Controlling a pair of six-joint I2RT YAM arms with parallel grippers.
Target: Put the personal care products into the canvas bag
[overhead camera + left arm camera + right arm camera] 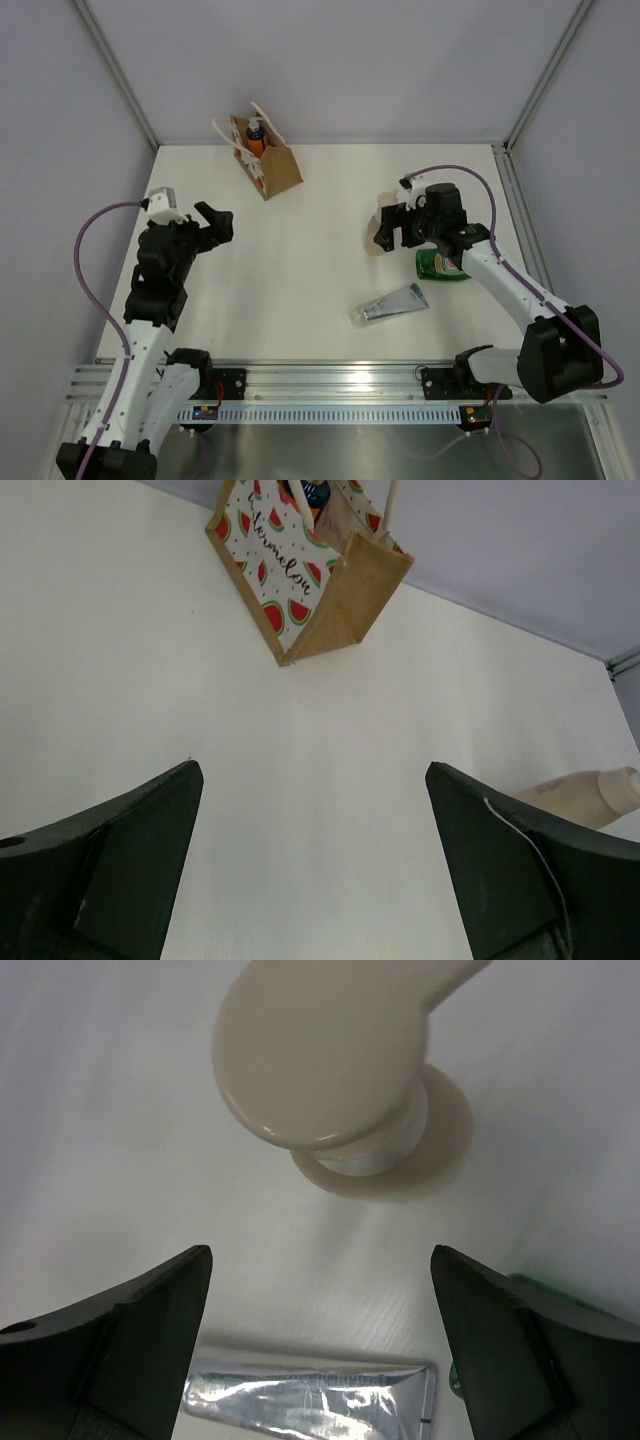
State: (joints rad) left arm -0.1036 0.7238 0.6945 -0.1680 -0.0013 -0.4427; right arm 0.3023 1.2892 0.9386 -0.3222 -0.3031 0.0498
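Observation:
The canvas bag [270,165] stands at the back of the table with the orange bottle [256,140] upright inside it. The left wrist view shows its watermelon print [300,570]. The beige pump bottle [380,232] stands right of centre; my right gripper [395,225] hovers open just above it, and the pump head [320,1060] lies ahead of the fingers. The green bottle [442,264] lies on its side under the right arm. The silver-grey tube [390,304] lies flat near the front, and also shows in the right wrist view [310,1400]. My left gripper [215,222] is open and empty, well short of the bag.
Grey walls and aluminium frame posts close the table at the back and sides. A metal rail [340,380] with the arm bases runs along the near edge. The beige bottle [585,795] also shows at the right edge of the left wrist view.

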